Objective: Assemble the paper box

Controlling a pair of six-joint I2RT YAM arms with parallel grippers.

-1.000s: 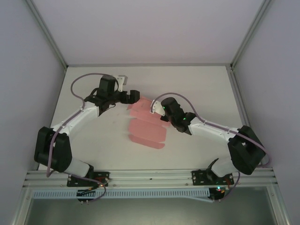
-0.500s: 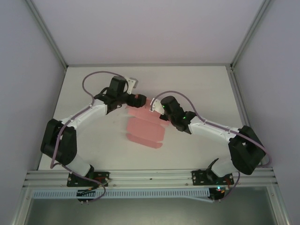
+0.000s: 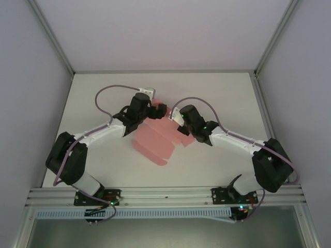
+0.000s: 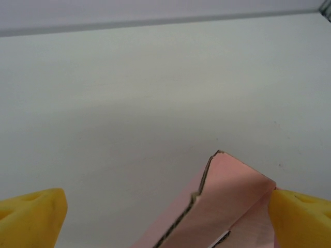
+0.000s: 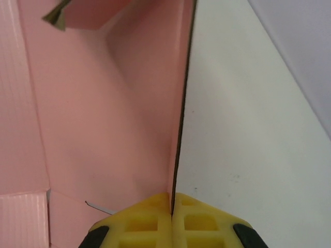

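Paper box (image 3: 155, 139), we judge, is barely begun: right gripper (image 5: 171, 204) pinches one raised wall (image 5: 145, 103), left gripper (image 4: 166, 219) gapes around a flap (image 4: 232, 196).

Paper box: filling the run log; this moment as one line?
paper box: partly folded on table | right gripper: shut on upright wall | left gripper: open around raised flap

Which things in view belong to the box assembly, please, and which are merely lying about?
In the job: paper box; right fingers, shut on its upright wall; left fingers, open around a raised flap.
Just surroundings: table; side walls; metal rail.
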